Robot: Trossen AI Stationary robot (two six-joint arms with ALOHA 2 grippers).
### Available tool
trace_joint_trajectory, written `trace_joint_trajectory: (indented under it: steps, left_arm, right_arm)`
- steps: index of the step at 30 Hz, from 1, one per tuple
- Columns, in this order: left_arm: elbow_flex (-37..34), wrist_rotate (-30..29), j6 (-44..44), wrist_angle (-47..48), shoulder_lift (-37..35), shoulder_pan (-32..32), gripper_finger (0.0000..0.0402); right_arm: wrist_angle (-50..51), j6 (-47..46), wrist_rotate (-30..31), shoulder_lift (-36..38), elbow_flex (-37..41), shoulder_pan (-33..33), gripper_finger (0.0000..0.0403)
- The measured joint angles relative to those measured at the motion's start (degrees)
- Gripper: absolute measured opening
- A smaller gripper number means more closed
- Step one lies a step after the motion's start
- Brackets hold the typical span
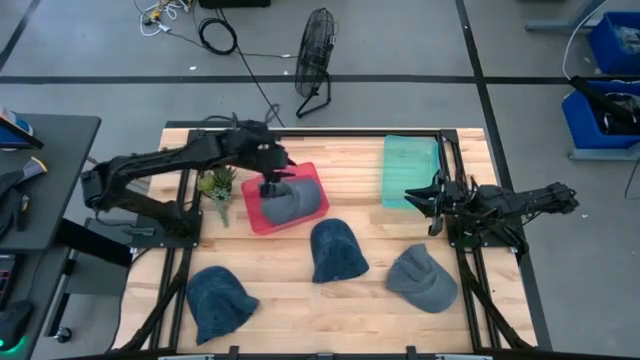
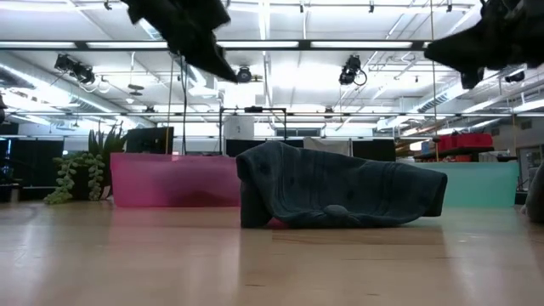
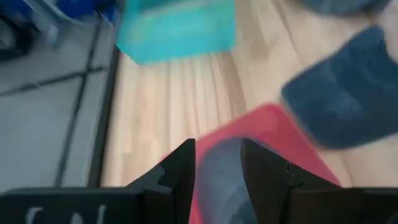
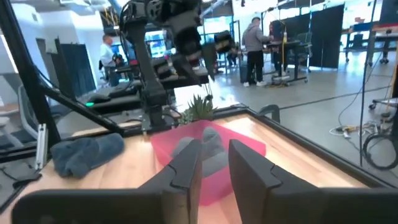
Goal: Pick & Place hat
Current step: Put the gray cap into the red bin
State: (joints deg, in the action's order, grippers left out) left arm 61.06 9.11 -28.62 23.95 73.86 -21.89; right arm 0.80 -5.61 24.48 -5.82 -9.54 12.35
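Grey hat [image 2: 340, 194] lies in the pink bin [image 1: 287, 198]; left claw [image 1: 271, 184], spread above it, should lift straight clear.

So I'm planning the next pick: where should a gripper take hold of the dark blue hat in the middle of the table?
Grip the dark blue hat on its rounded crown, coming straight down from above. It lies flat and slumped on the wooden table, clear of the red tray, so soft folds are there to pinch.
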Motion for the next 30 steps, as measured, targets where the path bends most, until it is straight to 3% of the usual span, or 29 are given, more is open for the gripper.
trace_joint_trajectory:
  steps: [5,9,12,18,22,26,30]
  left_arm:
    - [0.02,-0.02,2.18,0.87,-6.42,-0.07,0.0129]
    - [0.00,-0.14,2.25,1.26,-8.86,-0.07,0.0129]
    - [0.00,-0.24,2.23,1.36,-9.20,-0.07,0.0129]
    - [-0.02,-0.27,2.21,1.67,-8.97,-0.07,0.0128]
    - [-0.03,-0.27,2.47,1.67,-8.97,-0.07,0.0128]
    - [-0.02,-0.28,2.45,1.70,-8.97,-0.07,0.0128]
    - [-0.04,-0.37,2.41,1.72,-8.97,-0.07,0.0128]
  right_arm:
    - [2.84,-2.40,-1.72,-8.14,-7.63,1.21,0.0116]
    - [8.75,-11.26,-4.38,-17.95,-15.16,2.06,0.0133]
    - [14.89,-22.75,-11.12,-27.39,-21.20,2.46,0.0137]
    - [28.36,-53.32,-34.97,-43.06,-33.59,2.60,0.0137]
    - [39.34,-73.86,-42.08,-50.35,-37.01,4.22,0.0137]
    - [49.69,-84.52,-46.66,-55.72,-37.09,6.95,0.0137]
    - [50.76,-97.79,-50.96,-59.48,-35.86,10.19,0.0137]
